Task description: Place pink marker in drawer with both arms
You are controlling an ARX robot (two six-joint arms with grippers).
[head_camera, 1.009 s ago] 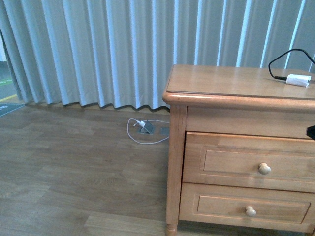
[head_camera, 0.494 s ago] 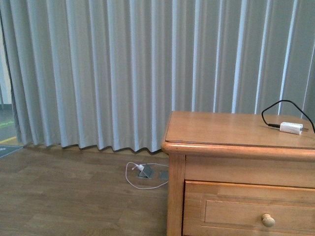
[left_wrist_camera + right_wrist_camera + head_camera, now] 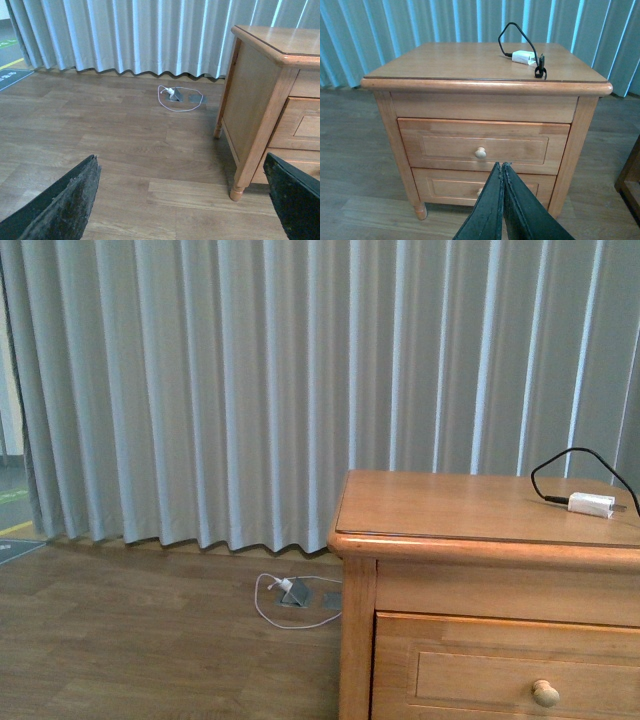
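Note:
The pink marker is not in any view. The wooden dresser (image 3: 480,505) stands at the right of the front view, and neither arm shows there. The taller upper drawer (image 3: 482,145) with its round knob (image 3: 480,153) is shut; it also shows in the front view (image 3: 500,670). My right gripper (image 3: 501,166) is shut and empty, in front of the dresser, pointing at the drawer fronts. My left gripper (image 3: 180,165) is open and empty over the wooden floor, left of the dresser's side (image 3: 250,100).
A white charger block (image 3: 590,504) with a black cable lies on the dresser top; it also shows in the right wrist view (image 3: 525,57). A shallower lower drawer (image 3: 470,189) is shut. A floor socket with a white cable (image 3: 295,592) lies by the grey curtain (image 3: 250,390).
The front view has shifted upward: the dresser now sits lower in the frame and the lower drawer has dropped out of view. Little has changed in the last half second.

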